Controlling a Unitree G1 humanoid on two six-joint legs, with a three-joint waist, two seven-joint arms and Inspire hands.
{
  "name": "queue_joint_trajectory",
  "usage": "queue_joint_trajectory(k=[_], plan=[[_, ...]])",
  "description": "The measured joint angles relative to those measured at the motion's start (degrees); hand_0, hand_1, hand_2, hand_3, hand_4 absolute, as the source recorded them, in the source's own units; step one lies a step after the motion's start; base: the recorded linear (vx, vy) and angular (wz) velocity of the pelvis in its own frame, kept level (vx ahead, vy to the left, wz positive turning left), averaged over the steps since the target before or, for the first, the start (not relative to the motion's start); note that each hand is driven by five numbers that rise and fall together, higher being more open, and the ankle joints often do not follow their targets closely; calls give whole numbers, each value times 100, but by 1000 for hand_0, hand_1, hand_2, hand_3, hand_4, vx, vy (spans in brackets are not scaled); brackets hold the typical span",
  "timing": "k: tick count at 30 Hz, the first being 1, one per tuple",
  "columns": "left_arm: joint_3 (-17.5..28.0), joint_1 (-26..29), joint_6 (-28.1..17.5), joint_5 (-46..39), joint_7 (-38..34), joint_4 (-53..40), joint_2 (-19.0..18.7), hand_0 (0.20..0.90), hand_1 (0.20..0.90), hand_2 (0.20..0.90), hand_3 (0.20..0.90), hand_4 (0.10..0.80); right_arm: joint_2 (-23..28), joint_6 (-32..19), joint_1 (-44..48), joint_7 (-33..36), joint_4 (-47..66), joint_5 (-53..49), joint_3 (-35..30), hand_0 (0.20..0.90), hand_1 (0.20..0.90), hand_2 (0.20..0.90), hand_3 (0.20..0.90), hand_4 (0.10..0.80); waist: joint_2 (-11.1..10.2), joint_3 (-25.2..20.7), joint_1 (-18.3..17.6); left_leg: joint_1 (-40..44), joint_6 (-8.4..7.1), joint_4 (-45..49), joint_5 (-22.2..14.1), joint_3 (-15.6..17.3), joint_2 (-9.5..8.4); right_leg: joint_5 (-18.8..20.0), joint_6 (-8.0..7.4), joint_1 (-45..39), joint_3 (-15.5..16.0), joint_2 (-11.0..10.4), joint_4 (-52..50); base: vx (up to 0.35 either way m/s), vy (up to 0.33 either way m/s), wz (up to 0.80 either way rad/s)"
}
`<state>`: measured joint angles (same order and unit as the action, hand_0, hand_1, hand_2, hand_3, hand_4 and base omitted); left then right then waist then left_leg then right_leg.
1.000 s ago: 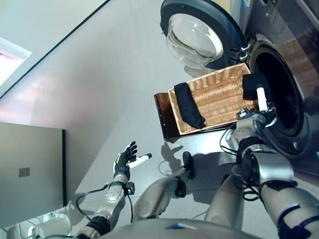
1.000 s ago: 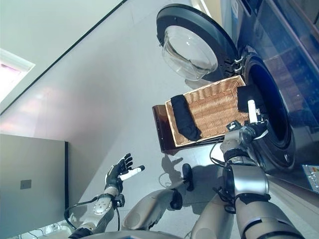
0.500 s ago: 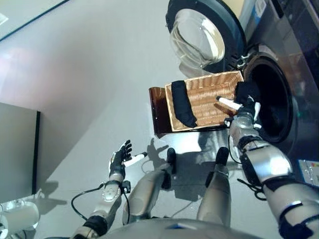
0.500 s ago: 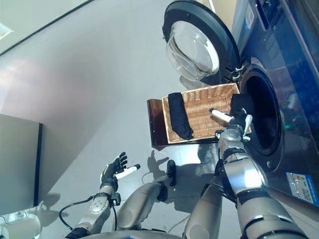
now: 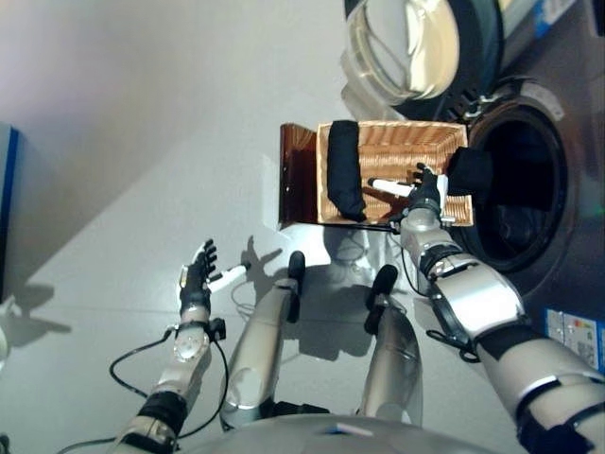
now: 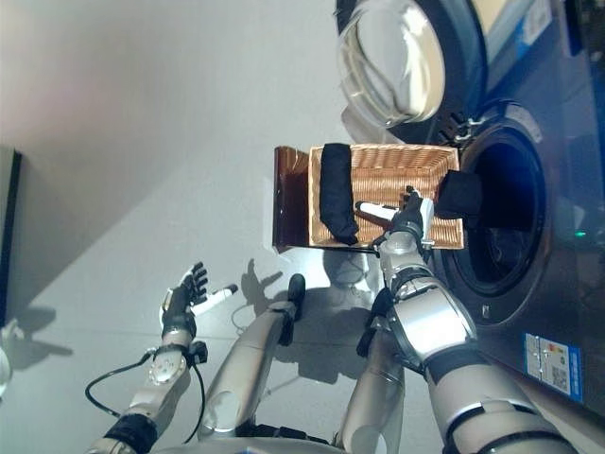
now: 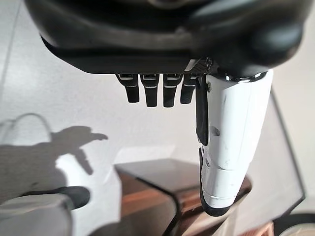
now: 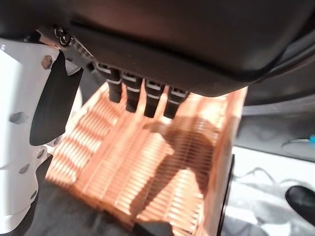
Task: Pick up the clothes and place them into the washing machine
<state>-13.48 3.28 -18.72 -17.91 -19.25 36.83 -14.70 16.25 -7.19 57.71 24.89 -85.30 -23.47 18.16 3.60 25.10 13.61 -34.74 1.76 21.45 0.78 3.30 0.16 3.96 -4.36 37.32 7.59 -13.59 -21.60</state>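
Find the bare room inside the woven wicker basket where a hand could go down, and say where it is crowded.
The woven wicker basket has bare weave between the folded black garment on its left side and the black cloth draped over its right rim by the washing machine's round opening. The open right hand hovers over that gap. Both ends are crowded.

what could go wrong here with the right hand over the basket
1. The right robot hand hovers open over the wicker basket between two dark garments; a plain descent may close on bare weave.
2. One black garment drapes over the basket's far rim, so a loose pinch might drag it out onto the floor.
3. The other dark garment hangs at the washing machine opening and could slip outside the drum.
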Motion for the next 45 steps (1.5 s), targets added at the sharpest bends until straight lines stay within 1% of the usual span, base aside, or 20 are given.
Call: queue_joint_trajectory(k=[2, 3, 4, 5, 9, 12, 13, 14, 15, 16, 17, 19, 24, 27, 36, 40, 42, 45], plan=[[54, -32, -4, 24, -36, -125, -21, 900, 900, 900, 900, 800, -47, 2, 100, 7, 0, -37, 34, 900, 900, 900, 900, 800, -5, 9, -5, -84, 2, 18, 0, -49, 7, -14, 19, 29, 82, 28, -67, 8, -7, 4], [109, 1, -4, 42, -62, -192, -23, 900, 900, 900, 900, 800, -38, 4, 126, 19, -6, -57, 32, 900, 900, 900, 900, 800, -30, 38, -3, -129, -5, 61, 5, -54, -5, -24, 31, 66, 83, -33, -145, 19, -5, 33], [163, 6, -17, 53, -109, -290, -27, 900, 900, 900, 900, 800, -43, 4, 184, 22, -32, -62, 32, 900, 900, 900, 900, 800, -65, 58, 10, -179, -17, 92, 13, -76, 3, -26, 35, 112, 108, -50, -176, 17, 6, 30], [180, 51, -18, 56, -173, -347, -31, 900, 900, 900, 900, 800, -35, 4, 264, 22, -35, -94, 35, 900, 900, 900, 900, 800, -74, 70, 61, -266, -24, 142, 16, -152, 3, -28, 39, 157, 165, -38, -185, 24, -2, 17], [210, 277, -16, 106, -239, -467, -48, 900, 900, 900, 900, 800, -40, -10, 447, 25, -49, -181, 36, 900, 900, 900, 900, 800, -91, 199, 169, -420, -25, 250, 17, -210, -3, -44, 62, 226, 258, -82, -295, 12, -15, 15], [214, 387, -17, 150, -300, -860, -94, 900, 900, 900, 900, 800, -15, -8, 582, 28, -152, -225, 30, 900, 900, 900, 900, 800, -115, 265, 302, -602, -46, 330, 31, -303, -66, -181, 60, 383, 350, -183, -543, -2, -32, 23], [225, 439, -38, 155, -353, -945, -97, 900, 900, 900, 900, 800, -1, -1, 639, 28, -177, -280, 32, 900, 900, 900, 900, 800, -106, 272, 306, -671, -52, 362, 35, -361, -90, -224, 83, 433, 403, -216, -616, -2, -3, 33], [230, 506, -53, 156, -380, -969, -125, 900, 900, 900, 900, 800, 0, -2, 678, 24, -174, -295, 32, 851, 851, 851, 851, 765, -105, 300, 322, -705, -55, 393, 39, -373, -96, -269, 84, 466, 433, -246, -663, -1, 1, 30], [222, 572, -43, 157, -400, -972, -151, 900, 900, 900, 900, 800, -11, 0, 718, 23, -181, -299, 36, 411, 411, 411, 411, 451, -106, 306, 368, -767, -53, 418, 34, -391, -108, -322, 85, 524, 440, -266, -742, 4, 11, 23], [221, 641, -43, 172, -428, -986, -159, 900, 900, 900, 900, 800, 1, 0, 767, 21, -185, -299, 34, 233, 233, 233, 233, 324, -102, 321, 409, -811, -51, 437, 29, -402, -118, -364, 92, 577, 449, -291, -817, 7, 9, 16], [223, 701, -44, 199, -462, -988, -161, 900, 900, 900, 900, 800, 7, 0, 808, 23, -185, -299, 34, 200, 200, 200, 200, 300, -101, 323, 448, -869, -52, 460, 30, -404, -119, -385, 98, 635, 460, -303, -858, 8, 15, 14], [225, 756, -44, 246, -470, -993, -184, 900, 900, 900, 900, 800, 4, 1, 885, 42, -206, -309, 28, 200, 200, 200, 200, 300, -96, 380, 485, -891, -55, 466, 32, -414, -141, -412, 128, 651, 498, -338, -926, 4, 31, 13], [219, 705, -42, 264, -484, -993, -185, 900, 900, 900, 900, 800, 161, 15, 893, 149, -281, -413, 17, 200, 200, 200, 200, 300, -94, 386, 470, -890, -38, 515, 17, -426, -181, -434, 133, 648, 498, -368, -927, -3, 43, 1], [217, 707, -41, 271, -511, -993, -185, 900, 900, 900, 900, 800, 162, 104, 891, 152, -356, -413, 1, 200, 200, 200, 200, 300, -94, 385, 459, -879, -27, 548, -1, -394, -169, -431, 136, 647, 465, -358, -931, -8, 27, -5], [215, 574, -40, 275, -518, -1002, -191, 900, 900, 900, 900, 800, 160, 107, 890, 140, -378, -408, -81, 200, 200, 200, 200, 300, -92, 385, 461, -846, -27, 561, 0, -317, -161, -430, 132, 644, 390, -350, -910, -4, 9, -3], [213, 444, -38, 275, -512, -999, -201, 900, 900, 900, 900, 800, 160, 125, 873, 135, -385, -404, -216, 200, 200, 200, 200, 300, -85, 389, 469, -715, -5, 543, -14, -219, -155, -429, 131, 587, 291, -344, -906, 1, -4, -10], [213, 333, -38, 276, -510, -995, -204, 900, 900, 900, 900, 800, 163, 127, 870, 141, -385, -403, -256, 200, 200, 200, 200, 300, -74, 387, 443, -612, 29, 531, -38, -169, -140, -425, 91, 524, 237, -334, -863, 10, -11, -21], [209, 298, -32, 275, -448, -982, -206, 900, 900, 900, 900, 800, 238, 123, 816, 164, -376, -407, -341, 200, 200, 200, 200, 300, -71, 387, 418, -490, 35, 468, -41, -61, -111, -342, 59, 433, 158, -296, -750, 20, -4, -16]])
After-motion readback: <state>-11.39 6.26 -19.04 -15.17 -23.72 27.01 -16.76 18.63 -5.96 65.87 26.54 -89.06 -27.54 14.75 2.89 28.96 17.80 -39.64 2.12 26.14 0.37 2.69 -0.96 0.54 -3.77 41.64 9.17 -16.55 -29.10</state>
